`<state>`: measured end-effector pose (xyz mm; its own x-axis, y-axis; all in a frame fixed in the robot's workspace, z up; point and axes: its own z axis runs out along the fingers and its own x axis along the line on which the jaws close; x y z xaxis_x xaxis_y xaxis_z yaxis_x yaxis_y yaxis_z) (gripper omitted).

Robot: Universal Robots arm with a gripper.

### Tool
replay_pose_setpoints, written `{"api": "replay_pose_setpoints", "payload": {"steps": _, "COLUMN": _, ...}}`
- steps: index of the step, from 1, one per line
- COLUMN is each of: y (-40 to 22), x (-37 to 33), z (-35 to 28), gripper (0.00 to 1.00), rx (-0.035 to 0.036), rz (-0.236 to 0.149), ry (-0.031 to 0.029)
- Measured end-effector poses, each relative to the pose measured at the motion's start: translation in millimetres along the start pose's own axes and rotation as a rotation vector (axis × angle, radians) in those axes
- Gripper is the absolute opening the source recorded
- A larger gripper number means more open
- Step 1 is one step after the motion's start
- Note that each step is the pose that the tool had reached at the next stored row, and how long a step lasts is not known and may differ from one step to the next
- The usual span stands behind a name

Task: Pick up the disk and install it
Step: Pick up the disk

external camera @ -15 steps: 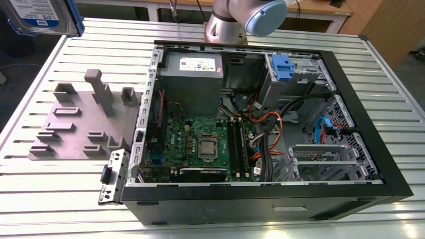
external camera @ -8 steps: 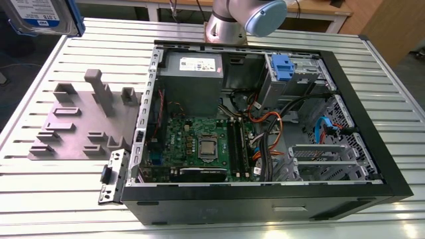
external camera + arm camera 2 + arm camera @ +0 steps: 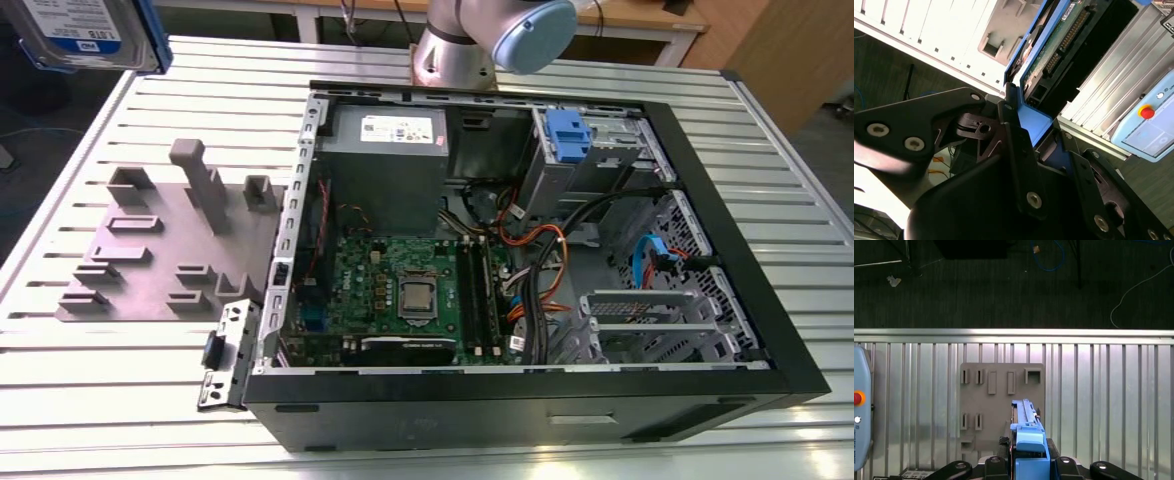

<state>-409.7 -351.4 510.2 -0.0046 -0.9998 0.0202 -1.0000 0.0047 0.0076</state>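
Disk [image 3: 80, 35] clamped edge-on in closed hand [image 3: 1029, 465], hand pointing down, high above grey fixture [image 3: 999, 412].

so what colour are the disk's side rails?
Blue. It shows best in the first wrist view, on the disk seen edge-on.

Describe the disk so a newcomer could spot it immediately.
Start from the open computer case on the slatted metal table. In the exterior view's upper left corner, above the table, hangs the disk, held by the gripper. Unlike the lone blue clip inside the case, it carries a white-and-blue label.
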Motion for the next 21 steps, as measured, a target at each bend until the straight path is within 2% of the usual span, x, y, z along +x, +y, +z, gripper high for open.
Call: {"api": "replay_pose_setpoints", "payload": {"steps": 21, "y": -4.3, "x": 0.0, "z": 0.0, "gripper": 0.36, "rx": 0.0000, "rz": 0.000, "ry": 0.0000}}
